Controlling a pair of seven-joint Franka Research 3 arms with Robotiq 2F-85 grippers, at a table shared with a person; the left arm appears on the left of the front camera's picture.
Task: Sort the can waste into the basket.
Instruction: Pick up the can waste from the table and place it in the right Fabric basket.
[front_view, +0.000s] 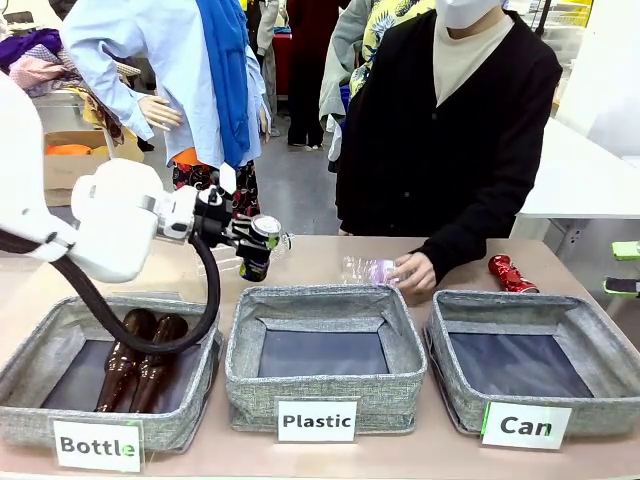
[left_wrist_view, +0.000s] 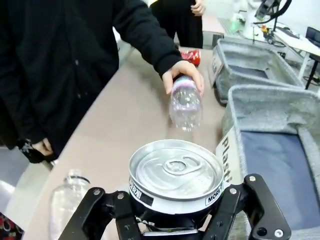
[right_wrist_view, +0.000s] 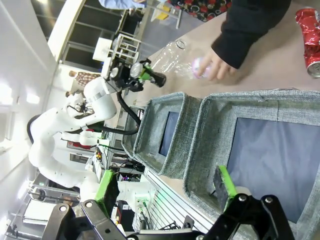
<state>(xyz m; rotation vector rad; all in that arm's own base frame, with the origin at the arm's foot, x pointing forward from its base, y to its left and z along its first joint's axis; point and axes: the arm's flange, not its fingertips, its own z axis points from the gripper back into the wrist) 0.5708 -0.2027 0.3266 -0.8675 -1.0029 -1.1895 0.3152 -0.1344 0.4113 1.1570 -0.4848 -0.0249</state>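
the left pincer (front_view: 250, 248) is clamped on the dark can (front_view: 265, 232), long axis near upright, silver top up, lifted clear of the table. in the front view the can basket (front_view: 455, 395) lies toward 4 o'clock from it, with the plastic bin (front_view: 250, 385) between. the red can (front_view: 511, 274) lies at the basket's 12 o'clock, likely nearer the right pincer (right_wrist_view: 166, 190), which gapes wide. a person's hand (front_view: 415, 272) rests on a clear bottle (front_view: 365, 269) near the path.

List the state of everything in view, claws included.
Dark can: gripped by left claw.
Left claw: shut on dark can.
Right claw: open, empty.
Red can: crushed, lying on table.
Can basket: empty.
Plastic bin: empty.
Bottle bin: holds two brown bottles.
Clear bottle: lying under person's hand.
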